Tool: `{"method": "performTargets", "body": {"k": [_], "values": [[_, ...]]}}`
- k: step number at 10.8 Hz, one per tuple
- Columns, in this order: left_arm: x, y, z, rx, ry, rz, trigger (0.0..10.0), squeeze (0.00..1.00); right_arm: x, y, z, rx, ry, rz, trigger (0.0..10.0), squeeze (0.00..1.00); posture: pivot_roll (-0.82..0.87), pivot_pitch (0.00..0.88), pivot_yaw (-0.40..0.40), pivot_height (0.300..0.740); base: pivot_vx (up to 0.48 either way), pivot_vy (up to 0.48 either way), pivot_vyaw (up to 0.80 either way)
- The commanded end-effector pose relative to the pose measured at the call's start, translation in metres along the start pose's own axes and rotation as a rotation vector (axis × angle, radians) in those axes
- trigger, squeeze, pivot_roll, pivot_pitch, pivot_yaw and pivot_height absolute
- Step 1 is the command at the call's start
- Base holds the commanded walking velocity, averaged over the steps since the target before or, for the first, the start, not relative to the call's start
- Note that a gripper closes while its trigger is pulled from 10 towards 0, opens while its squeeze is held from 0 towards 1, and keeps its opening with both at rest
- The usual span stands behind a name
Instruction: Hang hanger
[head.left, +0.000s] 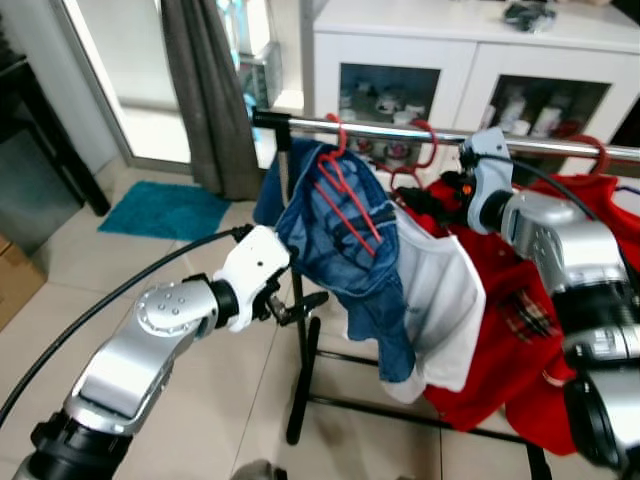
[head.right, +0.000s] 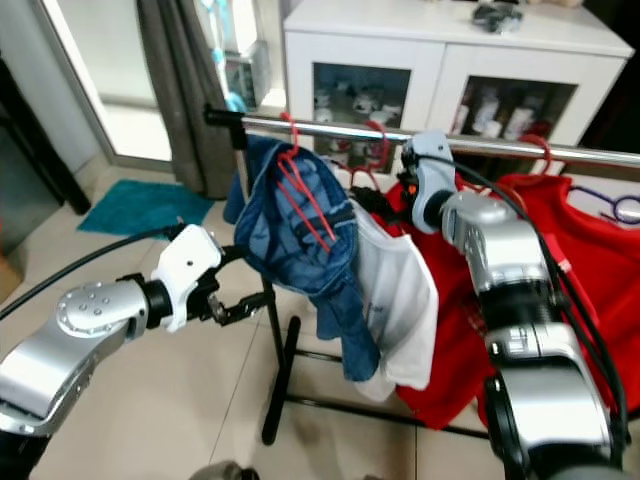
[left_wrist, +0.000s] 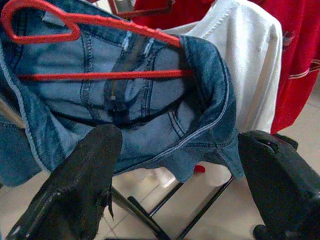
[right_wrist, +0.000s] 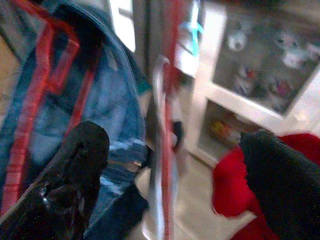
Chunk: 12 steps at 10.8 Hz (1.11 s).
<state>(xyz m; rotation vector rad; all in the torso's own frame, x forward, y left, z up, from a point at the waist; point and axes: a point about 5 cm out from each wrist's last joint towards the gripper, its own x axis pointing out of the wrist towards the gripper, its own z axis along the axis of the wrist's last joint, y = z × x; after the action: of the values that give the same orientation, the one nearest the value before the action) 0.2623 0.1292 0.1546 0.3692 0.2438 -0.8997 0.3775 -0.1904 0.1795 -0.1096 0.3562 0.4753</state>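
A red hanger (head.left: 347, 205) carries a blue denim garment (head.left: 350, 260), and its hook curls over the silver rail (head.left: 400, 130) of a clothes rack. My left gripper (head.left: 305, 305) is open, low and just left of the denim, beside the rack's black post. In the left wrist view the denim (left_wrist: 150, 120) and the hanger (left_wrist: 105, 76) lie just beyond the spread fingers (left_wrist: 75, 185). My right gripper (head.left: 418, 203) is open under the rail, right of the denim, above a white garment (head.left: 440, 290). Its wrist view has a red hanger (right_wrist: 45, 85) and the white garment blurred between the fingers.
Red garments (head.left: 520, 330) on red hangers (head.left: 597, 150) hang along the rail's right half. The rack's black post and foot (head.left: 300, 400) stand on a tiled floor. Behind are a white glass-door cabinet (head.left: 470, 60), a grey curtain (head.left: 210, 90) and a teal mat (head.left: 165, 210).
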Motion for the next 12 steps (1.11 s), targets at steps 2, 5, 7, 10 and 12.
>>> {"method": "performTargets", "body": {"k": [2, 5, 7, 10, 12], "values": [[-0.001, 0.002, 0.001, 0.011, 0.006, -0.002, 10.0, 0.0, 0.004, -0.005, -0.001, -0.025, 0.035, -0.04, 10.0, 0.0, 0.0, 0.0, 0.023, 0.74, 0.0, 0.0, 0.0], [-0.001, -0.002, 0.0, 0.005, 0.005, -0.024, 10.0, 0.0, 0.011, -0.007, 0.001, -0.006, 0.065, -0.004, 0.0, 0.0, 0.0, 0.0, 0.02, 0.74, 0.0, 0.0, 0.0], [-0.001, -0.002, 0.0, 0.005, 0.007, -0.024, 10.0, 0.0, 0.012, -0.007, 0.002, -0.015, 0.075, 0.016, 0.0, 0.0, 0.0, 0.0, 0.019, 0.74, 0.0, 0.0, 0.0], [0.002, -0.003, 0.0, 0.004, 0.004, -0.024, 10.0, 0.0, 0.014, -0.008, 0.001, -0.013, 0.085, 0.028, 0.0, 0.0, 0.0, 0.0, 0.013, 0.74, 0.0, 0.0, 0.0], [0.003, -0.005, 0.0, 0.005, 0.006, -0.029, 10.0, 0.0, 0.016, -0.006, -0.001, 0.003, 0.09, 0.033, 0.0, 0.0, 0.0, 0.0, 0.01, 0.74, 0.0, 0.0, 0.0]]}}
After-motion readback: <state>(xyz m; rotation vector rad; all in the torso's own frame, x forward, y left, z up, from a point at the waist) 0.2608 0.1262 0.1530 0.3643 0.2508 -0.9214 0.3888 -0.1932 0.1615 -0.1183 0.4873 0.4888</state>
